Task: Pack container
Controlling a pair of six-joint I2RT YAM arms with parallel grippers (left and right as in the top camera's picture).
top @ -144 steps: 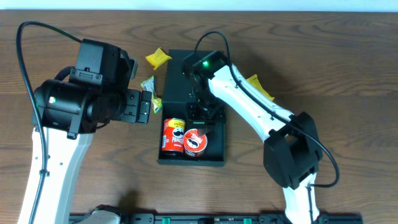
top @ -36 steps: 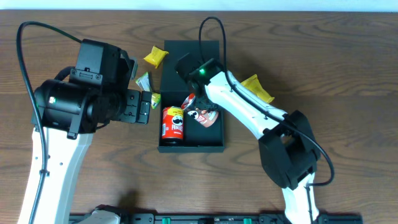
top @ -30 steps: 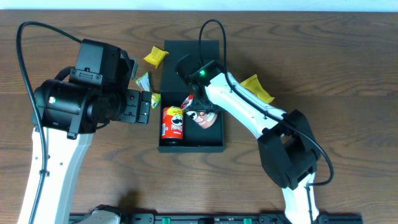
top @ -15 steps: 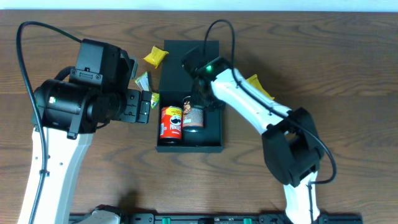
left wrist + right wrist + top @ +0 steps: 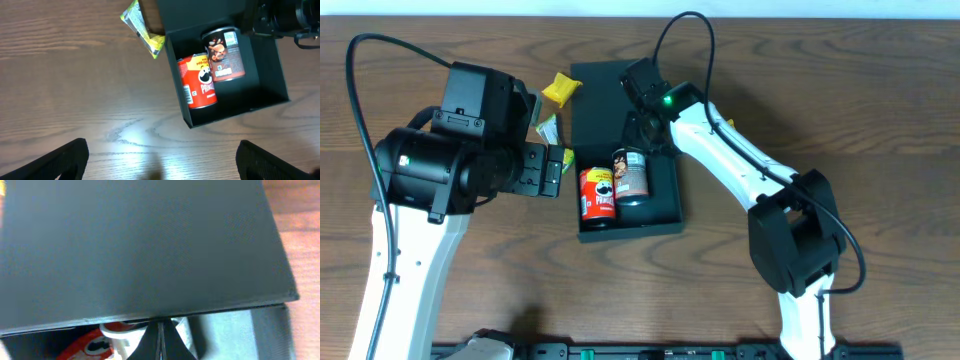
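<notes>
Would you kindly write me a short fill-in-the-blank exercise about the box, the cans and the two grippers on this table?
The number of cans lying inside the container is ___.
The right gripper is ___.
The left gripper is ___ and holds nothing.
The bright yellow packet lies ___ the container.

Missing words: two; shut; open; outside

white links and chunky black joints on the left arm (image 5: 408, 255) and right arm (image 5: 725, 160). a black cable (image 5: 685, 14) loops up top, a green lamp (image 5: 667, 99) is glowing. left hand (image 5: 165, 160) all black.
</notes>
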